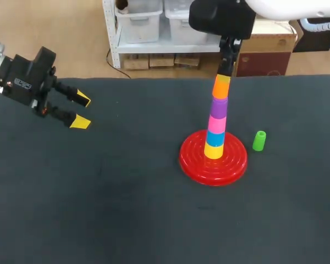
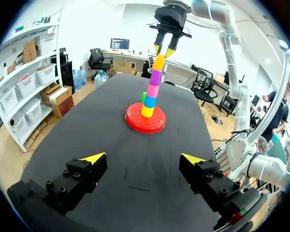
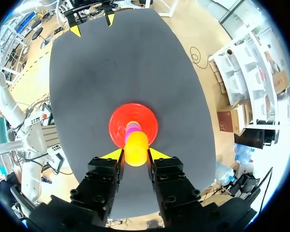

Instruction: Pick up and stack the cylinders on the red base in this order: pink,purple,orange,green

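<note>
On the dark table [image 1: 126, 220], right of centre, the red base [image 1: 192, 159] carries a stack: yellow, blue, pink cylinder [image 1: 217, 122], purple cylinder [image 1: 219, 104], orange cylinder [image 1: 221, 89] on top. Right gripper [image 3: 136, 154] pinches the orange cylinder from above. Left gripper [image 1: 81, 111] hangs well apart, fingers wide, holding nothing. Green cylinder [image 1: 259, 141] sits on the table just beside the base.

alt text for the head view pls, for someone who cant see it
The right gripper holds the orange cylinder atop a stack of yellow, blue, pink and purple cylinders on the red base. A green cylinder sits on the table just right of the base, and the open left gripper hovers at far left.
</note>
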Motion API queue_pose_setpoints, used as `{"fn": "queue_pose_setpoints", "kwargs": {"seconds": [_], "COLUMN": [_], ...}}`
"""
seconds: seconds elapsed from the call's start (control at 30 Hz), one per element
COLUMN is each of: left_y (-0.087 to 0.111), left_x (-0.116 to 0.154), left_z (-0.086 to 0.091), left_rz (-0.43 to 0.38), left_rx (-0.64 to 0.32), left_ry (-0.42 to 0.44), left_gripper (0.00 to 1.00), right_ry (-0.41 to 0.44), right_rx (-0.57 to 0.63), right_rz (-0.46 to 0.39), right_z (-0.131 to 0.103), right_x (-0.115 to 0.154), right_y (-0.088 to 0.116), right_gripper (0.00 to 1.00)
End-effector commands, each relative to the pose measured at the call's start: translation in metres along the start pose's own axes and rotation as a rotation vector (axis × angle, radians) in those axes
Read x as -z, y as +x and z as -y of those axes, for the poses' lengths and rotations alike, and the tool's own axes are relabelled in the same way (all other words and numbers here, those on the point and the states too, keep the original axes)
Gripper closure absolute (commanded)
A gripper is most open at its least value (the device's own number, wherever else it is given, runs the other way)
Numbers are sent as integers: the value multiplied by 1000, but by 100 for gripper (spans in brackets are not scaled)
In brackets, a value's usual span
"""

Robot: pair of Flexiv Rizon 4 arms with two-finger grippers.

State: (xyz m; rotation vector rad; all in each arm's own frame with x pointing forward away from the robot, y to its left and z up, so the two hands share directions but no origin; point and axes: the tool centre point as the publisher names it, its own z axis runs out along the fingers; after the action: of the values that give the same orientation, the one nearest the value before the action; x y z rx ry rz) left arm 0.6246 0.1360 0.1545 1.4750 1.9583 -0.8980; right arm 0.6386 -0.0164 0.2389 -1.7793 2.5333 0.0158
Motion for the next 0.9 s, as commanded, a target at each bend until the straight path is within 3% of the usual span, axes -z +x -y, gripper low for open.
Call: {"fn": "queue_pose_setpoints", "kwargs": {"seconds": [0.03,0.9], "left_y": [2,2], "left_x": [0,0], "left_z": [0,0], "left_rz": [3,3], "left_rx": [-3,-3], "left_ry": [0,0], "left_gripper": [0,0], "right_ry": [-1,-4], "right_rx": [-1,0], "right_rz": [-1,2], "right_z": [1,0], "right_x": [-2,1], "right_y": [0,4], "right_gripper": [100,100]}}
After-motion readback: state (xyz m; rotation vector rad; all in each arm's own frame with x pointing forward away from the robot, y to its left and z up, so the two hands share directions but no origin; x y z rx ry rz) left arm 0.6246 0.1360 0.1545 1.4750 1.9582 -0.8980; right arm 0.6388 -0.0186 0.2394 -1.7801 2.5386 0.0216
